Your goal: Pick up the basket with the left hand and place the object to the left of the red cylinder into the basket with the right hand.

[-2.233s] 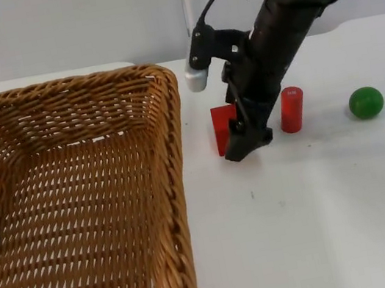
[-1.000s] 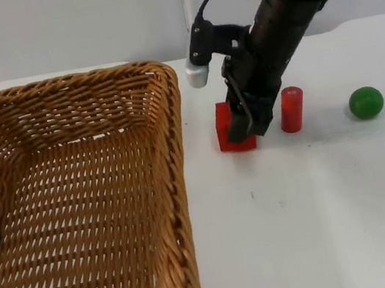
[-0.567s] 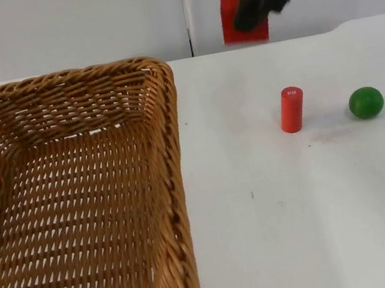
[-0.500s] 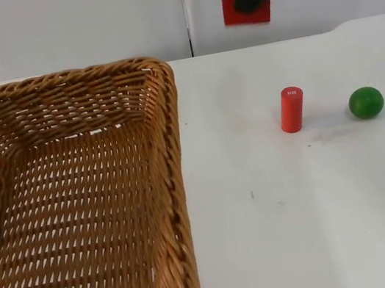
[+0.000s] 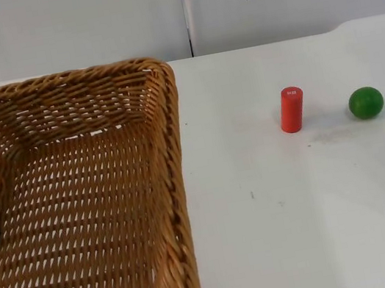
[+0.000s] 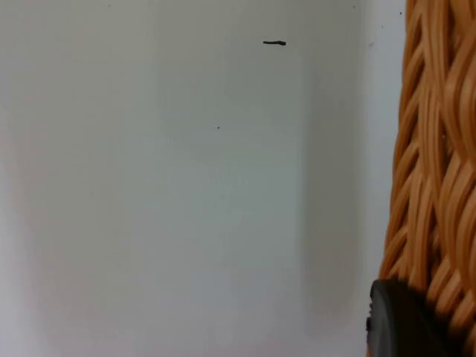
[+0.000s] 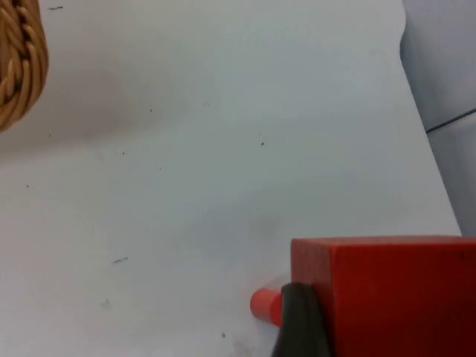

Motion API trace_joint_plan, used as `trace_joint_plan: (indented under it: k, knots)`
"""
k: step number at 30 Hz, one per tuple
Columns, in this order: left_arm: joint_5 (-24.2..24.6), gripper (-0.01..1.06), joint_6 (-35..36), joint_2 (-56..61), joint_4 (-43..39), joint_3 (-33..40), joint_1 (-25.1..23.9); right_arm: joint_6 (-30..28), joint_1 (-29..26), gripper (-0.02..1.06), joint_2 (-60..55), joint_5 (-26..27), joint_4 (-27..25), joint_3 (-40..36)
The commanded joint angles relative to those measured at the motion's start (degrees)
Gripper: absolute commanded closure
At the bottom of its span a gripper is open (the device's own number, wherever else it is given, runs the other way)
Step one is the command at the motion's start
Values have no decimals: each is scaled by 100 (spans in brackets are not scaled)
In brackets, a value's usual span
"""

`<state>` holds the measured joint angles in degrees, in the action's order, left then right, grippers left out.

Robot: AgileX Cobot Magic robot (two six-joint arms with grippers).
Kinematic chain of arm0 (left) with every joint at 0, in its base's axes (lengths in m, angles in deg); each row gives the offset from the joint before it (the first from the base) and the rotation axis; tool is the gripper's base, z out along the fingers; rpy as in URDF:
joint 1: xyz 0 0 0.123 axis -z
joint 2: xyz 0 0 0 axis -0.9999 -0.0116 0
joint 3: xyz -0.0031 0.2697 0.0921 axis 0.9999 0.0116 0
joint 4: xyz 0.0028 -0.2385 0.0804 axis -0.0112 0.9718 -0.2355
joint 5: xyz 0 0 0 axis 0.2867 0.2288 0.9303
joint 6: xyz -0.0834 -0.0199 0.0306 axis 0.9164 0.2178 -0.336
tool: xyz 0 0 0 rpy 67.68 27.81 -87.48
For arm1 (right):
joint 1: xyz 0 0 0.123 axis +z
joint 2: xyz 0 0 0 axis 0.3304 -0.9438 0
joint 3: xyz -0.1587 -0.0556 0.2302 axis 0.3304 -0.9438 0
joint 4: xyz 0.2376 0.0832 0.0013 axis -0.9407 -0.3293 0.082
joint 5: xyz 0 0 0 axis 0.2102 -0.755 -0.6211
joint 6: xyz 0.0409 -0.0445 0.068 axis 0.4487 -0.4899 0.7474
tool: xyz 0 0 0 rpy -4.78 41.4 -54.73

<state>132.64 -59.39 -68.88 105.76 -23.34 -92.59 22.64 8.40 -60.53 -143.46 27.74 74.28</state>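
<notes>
Red block (image 7: 394, 294): smooth, matte, square-edged, flat faces; held in the right tool (image 7: 312, 327), one dark fingertip pressed on its side face. Seen from the right wrist, the block is well above the surface (image 7: 223, 149), its upper edge level. Its long axis cannot be told.

Below the block, the red cylinder (image 5: 292, 109) stands upright on the surface, long axis vertical, a small pale mark on its top. Green ball (image 5: 366, 103), smooth and round, lies just right of it, apart.

Basket (image 5: 84, 208): woven tan wicker, rectangular, thick braided rim, open weave on floor and walls; takes up the left near part of the scene. Left tool (image 6: 405, 327): a black fingertip touches the braided rim; whether it is clamped cannot be told from the pictures.

Change since 0.5 s ago: the block and right arm have risen out of the top view. Cylinder, ball and basket unmoved.
</notes>
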Motion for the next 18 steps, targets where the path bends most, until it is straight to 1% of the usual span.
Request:
trace_joint_plan:
  k: [1, 6, 13, 18]
  knots:
    - [121, 105, 2, 49, 191, -24, -25, 54, 31, 105, 112, -44, -37, 23]
    - [177, 105, 2, 49, 191, -24, -25, 66, 31, 105, 142, -178, -36, 23]
    - [177, 105, 2, 49, 191, -24, -25, 119, 40, 105, 154, -277, -180, 23]
    - [177, 105, 2, 49, 191, -24, -25, 119, 225, 105, 154, -401, -176, 23]
